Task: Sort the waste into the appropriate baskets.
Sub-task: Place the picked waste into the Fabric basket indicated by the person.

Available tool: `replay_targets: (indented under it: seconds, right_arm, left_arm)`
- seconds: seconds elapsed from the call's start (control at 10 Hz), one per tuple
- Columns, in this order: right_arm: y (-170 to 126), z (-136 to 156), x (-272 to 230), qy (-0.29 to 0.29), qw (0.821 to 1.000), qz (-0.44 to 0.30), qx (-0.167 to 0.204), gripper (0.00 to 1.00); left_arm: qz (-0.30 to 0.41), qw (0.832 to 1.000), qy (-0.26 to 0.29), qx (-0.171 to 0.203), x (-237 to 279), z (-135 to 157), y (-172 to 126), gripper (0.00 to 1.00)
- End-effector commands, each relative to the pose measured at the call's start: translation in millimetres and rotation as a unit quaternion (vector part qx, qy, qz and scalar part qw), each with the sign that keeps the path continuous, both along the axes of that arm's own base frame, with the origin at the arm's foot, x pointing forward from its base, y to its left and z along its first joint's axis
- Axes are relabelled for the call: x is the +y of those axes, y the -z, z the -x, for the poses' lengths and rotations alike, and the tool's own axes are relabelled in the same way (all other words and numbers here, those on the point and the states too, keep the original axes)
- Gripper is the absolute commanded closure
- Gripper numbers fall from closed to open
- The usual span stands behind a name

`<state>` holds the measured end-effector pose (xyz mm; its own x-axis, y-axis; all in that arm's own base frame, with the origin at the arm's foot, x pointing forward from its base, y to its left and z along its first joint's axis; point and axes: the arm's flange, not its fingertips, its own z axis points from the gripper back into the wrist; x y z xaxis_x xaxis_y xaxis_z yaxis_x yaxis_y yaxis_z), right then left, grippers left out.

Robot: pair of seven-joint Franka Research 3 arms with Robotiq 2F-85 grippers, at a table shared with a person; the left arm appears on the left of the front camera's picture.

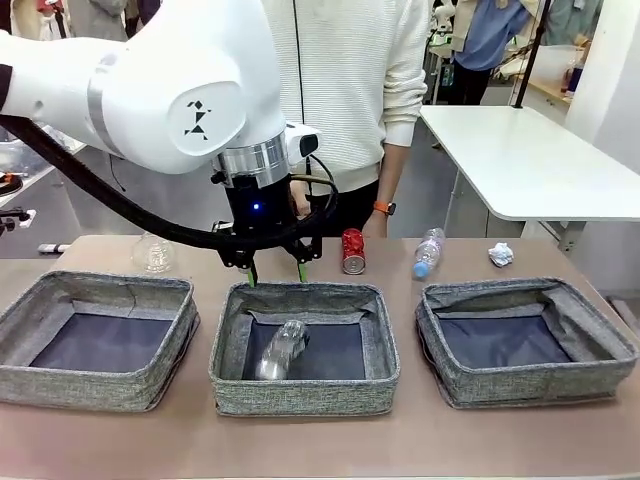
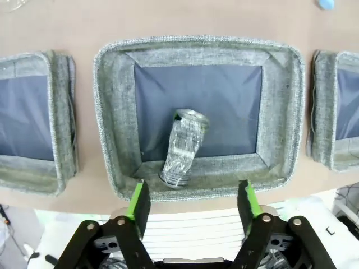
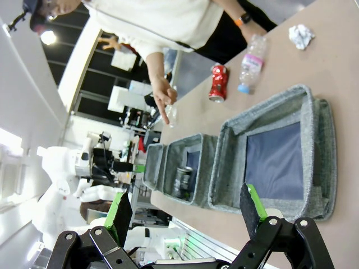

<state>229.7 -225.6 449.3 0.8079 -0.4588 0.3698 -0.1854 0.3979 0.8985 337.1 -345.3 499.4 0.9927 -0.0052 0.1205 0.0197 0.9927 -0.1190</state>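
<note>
One piece down, by the look of it: crushed can (image 1: 282, 350) lying tilted against the near wall of the middle basket (image 1: 300, 395), directly below the left gripper (image 1: 276, 272), jaws spread wide, nothing between them. Four pieces left out on the bare table, all beyond those jaws, past the far rims: red soda can (image 1: 353, 251) just beyond and slightly to their right, clear bottle with the blue cap (image 1: 428, 252) further right, white paper ball (image 1: 501, 254) further right again, crumpled clear container (image 1: 153, 254) beyond and off to their left. Either side of the jaws, left basket (image 1: 90, 385) and right basket (image 1: 530, 385), both showing only dark base, so roughly a fifth of the job done at a guess. Over on the other arm, right gripper (image 3: 185, 202) wide open as well, gripping nothing, right basket straight ahead of its fingertips. Now the murky bits: colour of the crushed can hard to call, glassy from the front, dark from the right wrist. Half lost behind the left arm's cable, crumpled clear container. Across the table, person's hand (image 3: 161, 100) pointing downward, target impossible to pin down. Outer baskets cut off at the edges in the left wrist view. Any smaller litter too tiny to spot.
</note>
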Motion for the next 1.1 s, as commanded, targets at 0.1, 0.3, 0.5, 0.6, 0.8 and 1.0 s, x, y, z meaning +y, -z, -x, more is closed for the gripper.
replay_targets:
  seconds: [0.1,0.3,0.5,0.6,0.8,1.0]
  right_arm:
    - [-1,-2,-1,0.000,1.000,-0.002,-0.016,0.00]
    - [-1,-2,-1,0.000,1.000,-0.002,-0.016,0.00]
    - [-1,-2,-1,0.000,1.000,-0.002,-0.016,0.00]
    - [-1,-2,-1,0.000,1.000,-0.002,-0.016,0.00]
    - [-1,-2,-1,0.000,1.000,-0.002,-0.016,0.00]
    - [-1,-2,-1,0.000,1.000,-0.002,-0.016,0.00]
  left_arm:
    - [0.006,1.000,-0.005,-0.003,-3,1,-3,0.00]
    - [0.033,0.999,0.011,0.018,3,0,-9,0.00]
    - [0.110,0.987,0.088,0.082,37,-9,-43,0.00]
    - [0.186,0.970,0.123,0.099,70,-17,-72,0.00]
    - [0.307,0.929,0.173,0.113,136,-34,-114,0.00]
    - [0.384,0.894,0.194,0.123,194,-49,-123,0.00]
